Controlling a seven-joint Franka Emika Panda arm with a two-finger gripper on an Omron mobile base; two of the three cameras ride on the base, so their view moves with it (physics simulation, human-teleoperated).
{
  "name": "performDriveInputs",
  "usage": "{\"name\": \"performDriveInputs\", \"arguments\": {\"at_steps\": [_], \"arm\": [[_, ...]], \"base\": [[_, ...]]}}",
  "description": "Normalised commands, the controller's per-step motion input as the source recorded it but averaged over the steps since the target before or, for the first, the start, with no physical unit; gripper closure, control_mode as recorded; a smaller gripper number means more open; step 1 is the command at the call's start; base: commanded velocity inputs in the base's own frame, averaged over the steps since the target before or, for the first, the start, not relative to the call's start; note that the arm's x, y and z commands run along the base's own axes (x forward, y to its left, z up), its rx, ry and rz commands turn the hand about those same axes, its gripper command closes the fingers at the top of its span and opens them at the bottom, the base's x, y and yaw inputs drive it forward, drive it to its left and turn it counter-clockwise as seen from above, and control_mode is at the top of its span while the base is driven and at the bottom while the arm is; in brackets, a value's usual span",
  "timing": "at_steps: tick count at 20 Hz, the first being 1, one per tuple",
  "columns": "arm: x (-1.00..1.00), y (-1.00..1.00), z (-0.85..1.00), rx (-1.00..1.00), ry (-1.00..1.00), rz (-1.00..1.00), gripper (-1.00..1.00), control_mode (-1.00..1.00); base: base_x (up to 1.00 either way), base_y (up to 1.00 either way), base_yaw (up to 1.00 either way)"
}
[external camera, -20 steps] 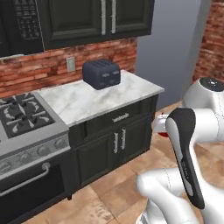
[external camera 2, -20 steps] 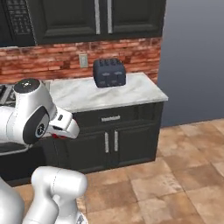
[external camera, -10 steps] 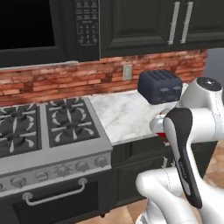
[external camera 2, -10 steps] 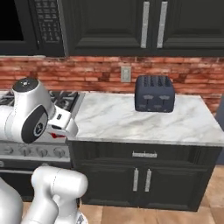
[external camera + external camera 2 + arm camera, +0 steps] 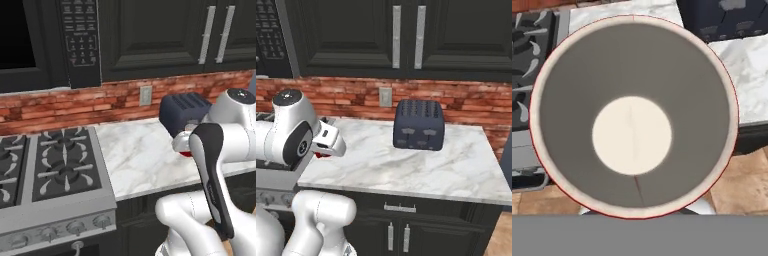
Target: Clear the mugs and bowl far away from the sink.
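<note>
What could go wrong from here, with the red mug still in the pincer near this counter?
1. The red mug hangs beyond the marble counter's front edge, over the floor; a slipped grip likely means a drop.
2. The toaster stands on that counter, so a wide swing could strike it.
3. The stove adjoins it; setting down too far that way lands on the burners.

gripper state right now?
Gripper: shut on the red mug, carried above the floor in front of the marble counter.

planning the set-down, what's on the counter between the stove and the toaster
Nothing: bare marble counter runs from the stove to the toaster, clearest in the right base view.
</note>
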Motion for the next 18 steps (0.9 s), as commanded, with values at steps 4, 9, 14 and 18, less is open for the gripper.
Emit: {"name": "performDriveInputs", "arguments": {"at_steps": [4, 9, 14, 18], "arm": [[0.76, 0.05, -0.41, -0.05, 0.05, 0.03, 1.00, -1.00], [0.78, 0.46, -0.67, -0.10, 0.05, 0.13, 1.00, -1.00], [0.84, 0.80, -0.72, -0.02, 0.00, 0.29, 1.00, -1.00], [0.95, 0.50, -0.62, 0.00, 0.00, 0.27, 1.00, -1.00]], "base": [[0.00, 0.00, 0.00], [0.00, 0.00, 0.00], [0.00, 0.00, 0.00], [0.00, 0.00, 0.00]]}}
